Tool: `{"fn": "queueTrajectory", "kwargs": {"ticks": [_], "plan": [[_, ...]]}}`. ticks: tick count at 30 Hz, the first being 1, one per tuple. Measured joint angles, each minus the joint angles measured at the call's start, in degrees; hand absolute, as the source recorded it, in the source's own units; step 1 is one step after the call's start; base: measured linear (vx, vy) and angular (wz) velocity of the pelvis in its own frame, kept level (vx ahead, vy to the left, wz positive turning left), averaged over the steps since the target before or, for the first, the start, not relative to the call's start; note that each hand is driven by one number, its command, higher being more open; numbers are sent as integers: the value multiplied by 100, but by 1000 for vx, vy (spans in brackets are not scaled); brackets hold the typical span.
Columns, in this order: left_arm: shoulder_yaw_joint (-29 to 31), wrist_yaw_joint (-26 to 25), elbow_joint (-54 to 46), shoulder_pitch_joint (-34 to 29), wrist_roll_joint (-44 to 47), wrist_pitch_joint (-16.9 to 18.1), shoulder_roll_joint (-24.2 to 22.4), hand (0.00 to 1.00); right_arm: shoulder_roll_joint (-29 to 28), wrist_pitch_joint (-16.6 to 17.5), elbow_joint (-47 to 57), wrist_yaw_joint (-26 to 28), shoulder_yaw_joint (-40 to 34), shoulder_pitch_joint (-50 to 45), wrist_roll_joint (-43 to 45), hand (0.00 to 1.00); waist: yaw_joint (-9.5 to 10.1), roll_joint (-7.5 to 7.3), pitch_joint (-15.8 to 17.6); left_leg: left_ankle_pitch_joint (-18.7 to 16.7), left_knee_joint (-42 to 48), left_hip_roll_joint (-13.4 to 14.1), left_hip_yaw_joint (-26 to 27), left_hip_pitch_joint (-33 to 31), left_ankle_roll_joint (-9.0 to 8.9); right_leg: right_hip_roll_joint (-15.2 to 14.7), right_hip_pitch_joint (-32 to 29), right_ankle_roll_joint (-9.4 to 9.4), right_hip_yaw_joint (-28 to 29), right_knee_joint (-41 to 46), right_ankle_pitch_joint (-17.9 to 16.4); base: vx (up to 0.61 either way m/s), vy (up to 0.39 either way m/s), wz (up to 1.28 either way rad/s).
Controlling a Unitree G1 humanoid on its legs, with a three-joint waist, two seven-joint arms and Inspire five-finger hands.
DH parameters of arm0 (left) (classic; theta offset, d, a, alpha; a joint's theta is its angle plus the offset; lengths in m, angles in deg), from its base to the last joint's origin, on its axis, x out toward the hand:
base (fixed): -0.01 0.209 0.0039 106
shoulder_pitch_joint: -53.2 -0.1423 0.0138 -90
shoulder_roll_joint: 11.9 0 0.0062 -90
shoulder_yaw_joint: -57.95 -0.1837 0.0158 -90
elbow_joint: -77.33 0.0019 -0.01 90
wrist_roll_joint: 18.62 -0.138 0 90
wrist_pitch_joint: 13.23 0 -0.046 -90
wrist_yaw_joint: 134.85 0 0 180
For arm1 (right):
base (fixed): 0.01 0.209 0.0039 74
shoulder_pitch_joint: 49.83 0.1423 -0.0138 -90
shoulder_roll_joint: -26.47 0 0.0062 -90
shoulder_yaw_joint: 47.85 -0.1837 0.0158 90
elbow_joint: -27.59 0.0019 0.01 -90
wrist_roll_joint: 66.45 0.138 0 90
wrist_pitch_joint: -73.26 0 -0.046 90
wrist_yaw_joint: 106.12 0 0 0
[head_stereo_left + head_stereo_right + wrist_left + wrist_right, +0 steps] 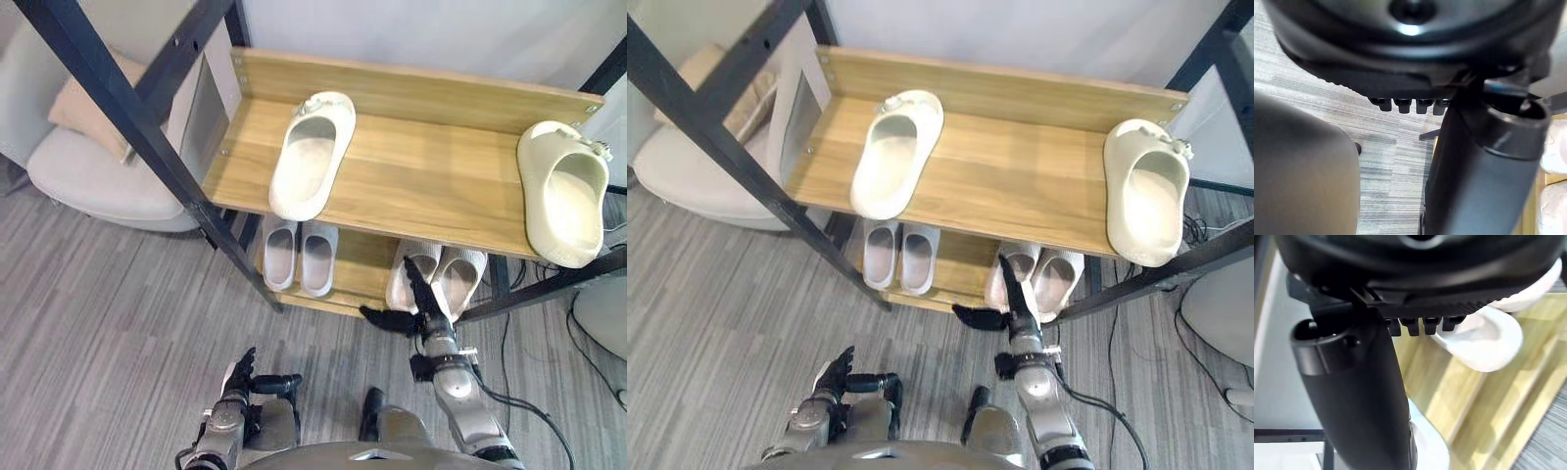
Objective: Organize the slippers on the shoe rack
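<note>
A: Where are the slippers found?

B: 2 levels of the shoe rack (421, 171) are occupied. On the top shelf, the left cream slipper (313, 155) is laid at a slant, and the right cream slipper (563, 191) is set well apart at the far end, where its heel appears to overhang the front edge. On the lower shelf (367, 257), a grey pair (299, 257) and a white pair (443, 276) are each lined up neatly.

A: How are the hands held?

B: The right hand (424, 311) is stretched out low at the white pair, with fingers straight, thumb spread and nothing grasped. Whether the slipper is touched cannot be told. The left hand (238, 382) is hung low over the floor (118, 294), with fingers relaxed and nothing held.

A: Which step is judged to be in hand?

B: The lower shelf is being attended to, probably with a nudge at the white pair. The 2 cream slippers are not yet paired.

A: What is called for next?

B: A hand would need to be raised to the top shelf. There, 1 cream slipper would be gripped and drawn beside the other, and both would be squared to the back board.
</note>
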Motion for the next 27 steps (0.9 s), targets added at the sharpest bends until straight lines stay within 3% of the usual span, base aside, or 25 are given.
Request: {"fn": "queueTrajectory", "kwargs": {"ticks": [5, 14, 22, 27], "plan": [[-26, 70, 5, -105, -121, -1, -69, 100, 2, -70, -754, 122, -50, -75, -140, 100, -25, 112, -158, 149, -332, 10, 89, 378, -19, 99, 390, -21, 65, -485, 261, -22, -1, -10], [-185, 100, -4, -152, -223, 5, -55, 100, -131, -146, -1342, 138, -231, -301, 44, 100, -42, 98, -270, 456, -737, -14, 79, 618, 25, 230, 669, -101, 63, -1031, 638, -70, -4, -1], [-254, 92, -37, -231, -225, 11, -41, 100, -276, -158, -1838, 145, -397, -405, 265, 100, -64, 41, -390, 520, -924, -17, 74, 853, 19, 273, 927, -109, 60, -1289, 729, -11, 2, -1], [-764, 123, -588, -386, -220, 21, 62, 100, -382, -168, -2109, 149, -634, -397, 521, 100, -70, 29, -399, 517, -985, -24, 86, 943, 15, 274, 975, -113, 67, -1300, 723, 7, 1, 0]]}}
